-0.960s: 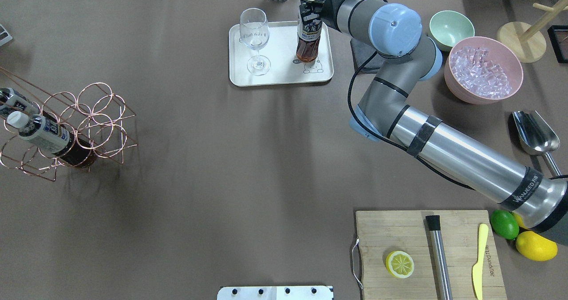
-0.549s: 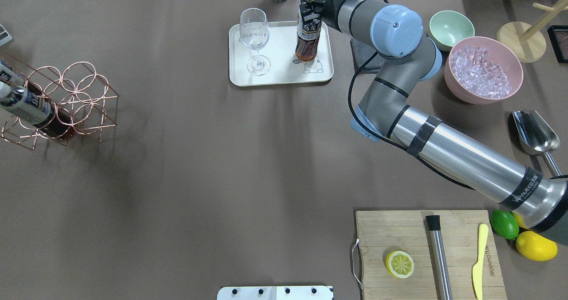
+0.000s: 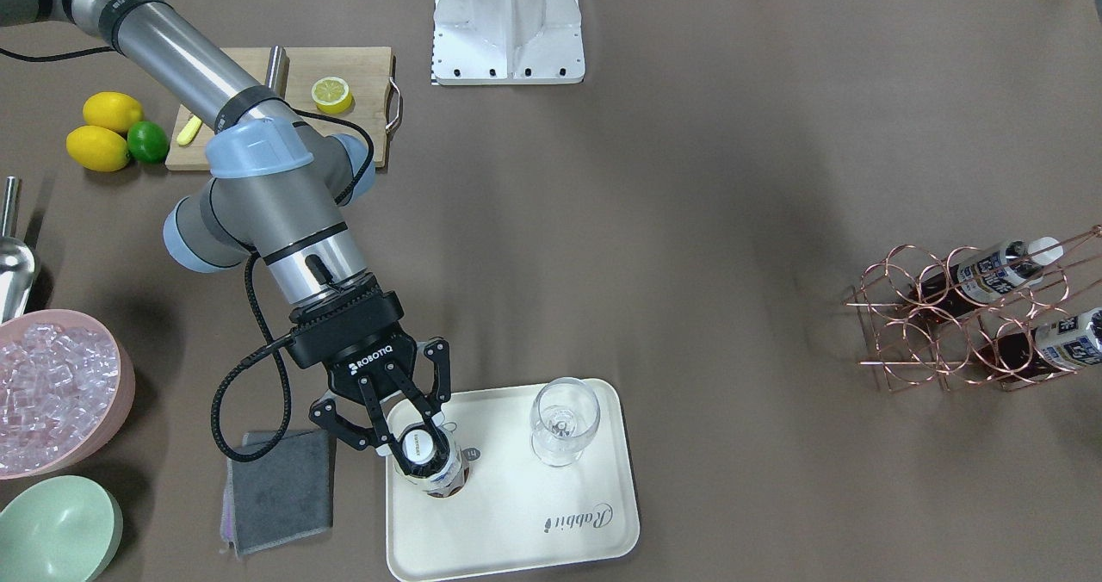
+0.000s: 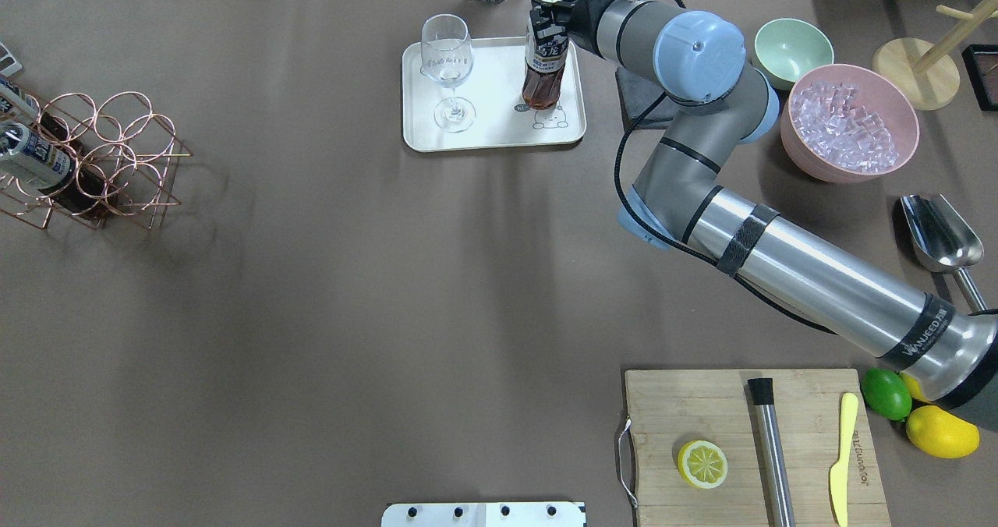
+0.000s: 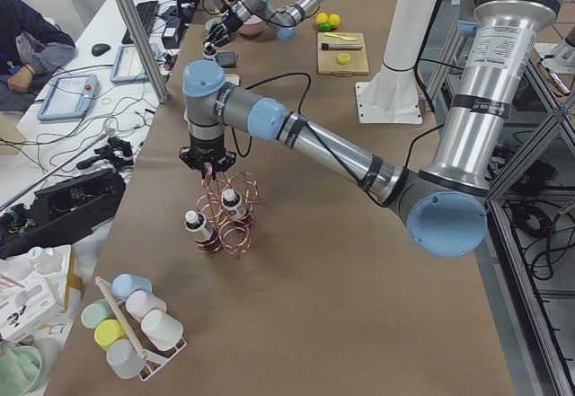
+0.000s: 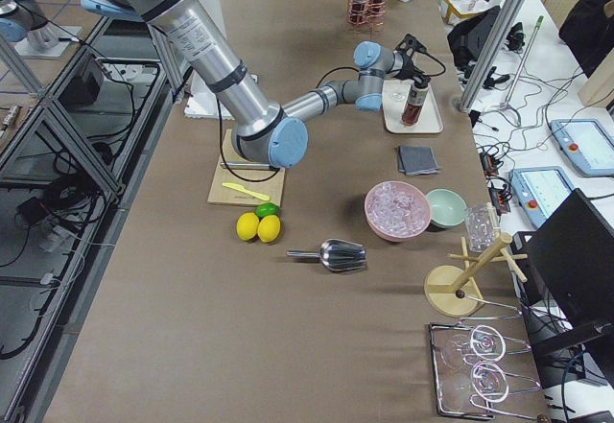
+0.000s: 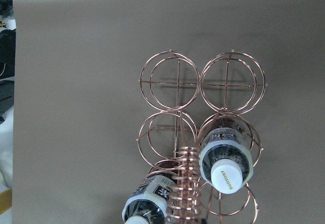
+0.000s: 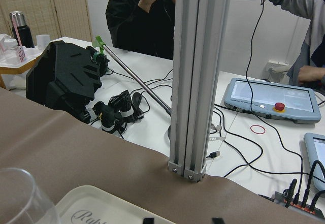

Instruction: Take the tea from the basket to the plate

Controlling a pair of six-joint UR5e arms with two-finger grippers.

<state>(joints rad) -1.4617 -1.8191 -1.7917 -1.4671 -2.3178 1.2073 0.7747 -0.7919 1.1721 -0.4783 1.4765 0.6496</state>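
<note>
The tea (image 4: 542,75) stands upright on the plate (image 4: 491,131), a cream tray with a bear drawing, at the far middle of the table. My right gripper (image 4: 550,16) is shut on the bottle's top, one finger on each side of the white cap (image 3: 419,453). The copper wire basket (image 4: 117,153) sits at the far left with two more like bottles (image 7: 226,158) standing in it. My left gripper (image 5: 208,161) is shut on the basket's top wire.
A wine glass (image 4: 447,67) stands on the plate's left half. A grey cloth (image 3: 280,487), a green bowl (image 4: 791,50) and a pink bowl of ice (image 4: 850,122) lie right of the plate. A cutting board (image 4: 748,449) is at the near right.
The basket with its two bottles has moved left and farther back. My right gripper has stayed at the top of the tea.
</note>
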